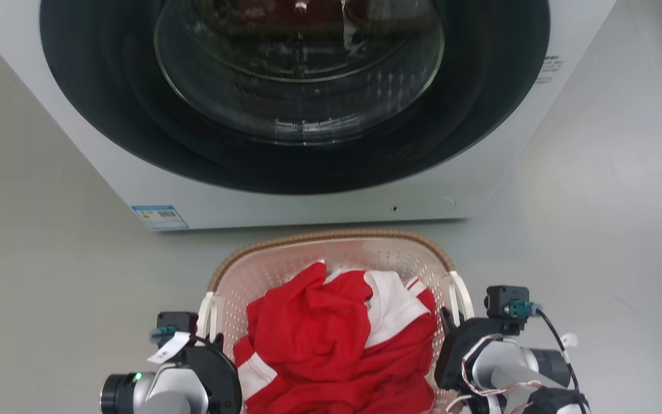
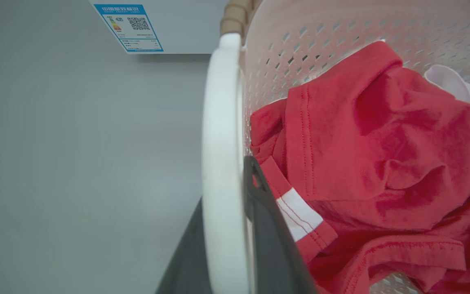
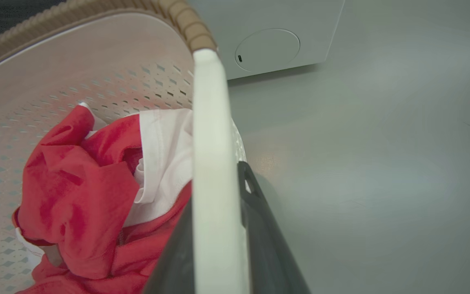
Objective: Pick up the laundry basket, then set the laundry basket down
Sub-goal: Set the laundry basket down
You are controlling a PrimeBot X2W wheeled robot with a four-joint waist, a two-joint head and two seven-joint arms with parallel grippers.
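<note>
Clamps the left pincer on the white left handle, one dark finger inside the rim and the other outside. Same story across the way: grips the right handle in the right pincer, fingers on either side of the loop. Holds the laundry basket squarely between the two pincers, brown woven rim curving away past the fingertips. Just beside the left pincer's inner finger, a crumpled red garment with white stripes. Nearer the right pincer, a fold of white cloth. Cannot tell whether lifted or resting on the grey floor. Further ahead of both pincers, just past the far rim, a white washing machine with a dark round door, and a blue label on the left pincer's side.
</note>
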